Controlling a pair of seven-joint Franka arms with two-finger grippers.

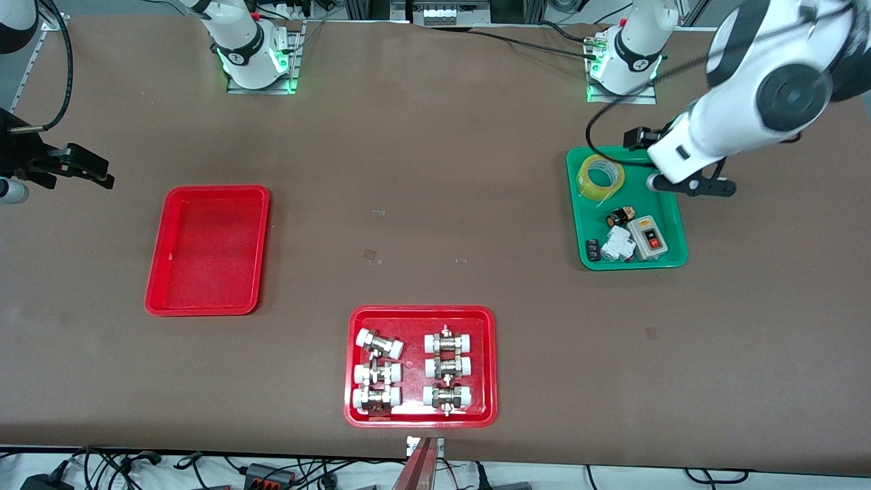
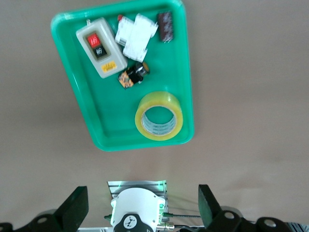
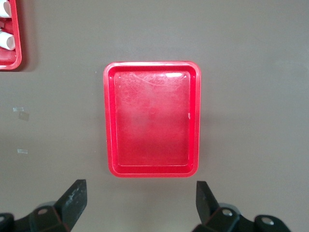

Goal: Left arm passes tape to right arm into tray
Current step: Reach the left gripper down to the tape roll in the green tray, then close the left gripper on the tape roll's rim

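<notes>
The tape [image 1: 600, 177], a yellow translucent roll with a white core, lies flat in the green tray [image 1: 633, 265], at the tray's end nearest the robots' bases. It also shows in the left wrist view [image 2: 159, 116]. My left gripper [image 1: 677, 167] hovers over that end of the green tray, beside the tape, open and empty [image 2: 142, 203]. The plain red tray [image 1: 207, 252] lies empty toward the right arm's end of the table and sits in the middle of the right wrist view [image 3: 152, 121]. My right gripper [image 1: 85, 167] is up in the air beside it, open and empty [image 3: 140, 198].
The green tray [image 2: 140, 146] also holds a grey switch box [image 1: 650, 237], a white part [image 1: 618, 243] and a small black-and-yellow part [image 1: 618, 218]. A red tray of pipe fittings [image 1: 422, 309] sits near the front camera, mid-table.
</notes>
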